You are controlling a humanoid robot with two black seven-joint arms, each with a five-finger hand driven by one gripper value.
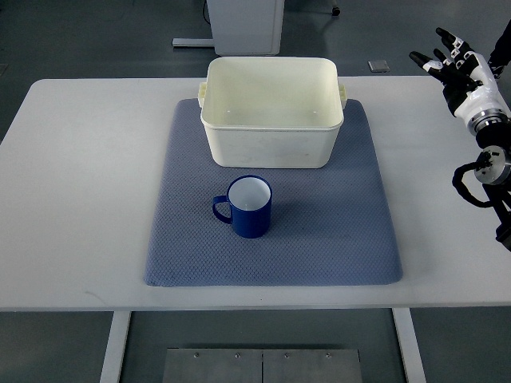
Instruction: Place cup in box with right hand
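Note:
A blue cup (250,207) with a white inside stands upright on the grey-blue mat (335,239), its handle pointing left. Just behind it on the mat sits the cream box (271,112), with nothing inside. My right hand (449,64) is raised at the far right edge, well away from the cup and level with the box's back rim. Its fingers are spread and hold nothing. My left arm does not show.
The mat lies on a white table (80,199). A white cabinet base (239,24) stands on the floor behind the table. A small grey square (378,65) lies on the floor at the back right.

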